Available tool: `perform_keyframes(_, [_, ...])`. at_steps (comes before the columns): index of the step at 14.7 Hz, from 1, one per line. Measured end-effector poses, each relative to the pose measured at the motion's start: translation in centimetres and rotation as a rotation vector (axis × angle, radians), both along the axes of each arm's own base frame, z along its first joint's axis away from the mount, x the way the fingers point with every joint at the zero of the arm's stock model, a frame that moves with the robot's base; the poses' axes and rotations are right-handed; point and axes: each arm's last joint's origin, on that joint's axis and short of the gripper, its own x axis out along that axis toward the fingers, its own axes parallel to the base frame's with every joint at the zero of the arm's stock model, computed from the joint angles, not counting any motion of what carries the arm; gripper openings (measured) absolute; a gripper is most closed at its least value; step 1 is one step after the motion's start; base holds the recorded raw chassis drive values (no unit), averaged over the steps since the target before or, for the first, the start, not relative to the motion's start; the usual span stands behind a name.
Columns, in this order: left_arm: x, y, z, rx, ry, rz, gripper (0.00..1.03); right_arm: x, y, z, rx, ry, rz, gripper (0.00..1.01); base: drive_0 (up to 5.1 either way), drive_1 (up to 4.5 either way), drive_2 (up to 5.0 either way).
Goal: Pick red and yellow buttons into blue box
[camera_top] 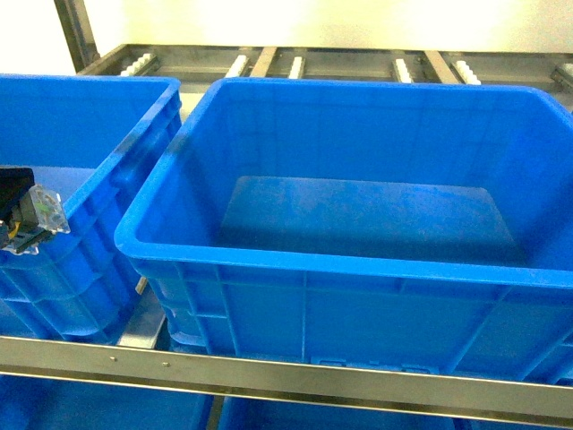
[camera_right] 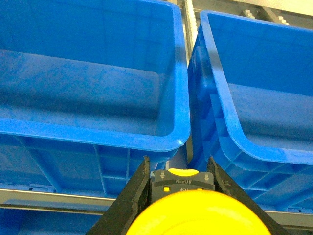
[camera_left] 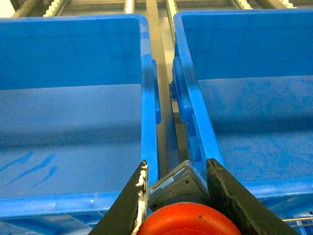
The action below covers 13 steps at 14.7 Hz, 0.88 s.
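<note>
Carrying step: left gripper (camera_left: 176, 196) clamps the red button (camera_left: 183, 220), right gripper (camera_right: 178, 183) the yellow button (camera_right: 195, 215); next, release both over the centre-frame blue box (camera_top: 358, 260).

Head view count: two blue crates on the shelf, the big blue box (camera_top: 358, 269) at centre and a second blue crate (camera_top: 89, 224) at 9 o'clock; more blue shows under the metal shelf rail (camera_top: 269, 376) at 6 o'clock, number there cannot be told. Push-buttons: two in all, one red button (camera_left: 183, 220) at 6 o'clock in the left wrist view, one yellow button (camera_right: 195, 213) at 6 o'clock in the right wrist view. Right wrist view adds a third blue crate (camera_right: 264, 98) at 3 o'clock.
</note>
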Motion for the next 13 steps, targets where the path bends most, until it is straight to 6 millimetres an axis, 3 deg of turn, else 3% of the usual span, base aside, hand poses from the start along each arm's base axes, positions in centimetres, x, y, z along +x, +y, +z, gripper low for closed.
perform_keyframes(7, [0.0, 0.0, 0.0, 0.000, 0.000, -0.003, 0.30, 0.2, 0.8, 0.1, -0.018, 0.031, 0.071, 0.29, 0.0, 0.00, 0.0])
perform_keyframes(13, [0.0, 0.0, 0.0, 0.000, 0.000, -0.004, 0.30, 4.9, 3.9, 2.9, -0.034, 0.085, 0.183, 0.29, 0.0, 0.00, 0.0])
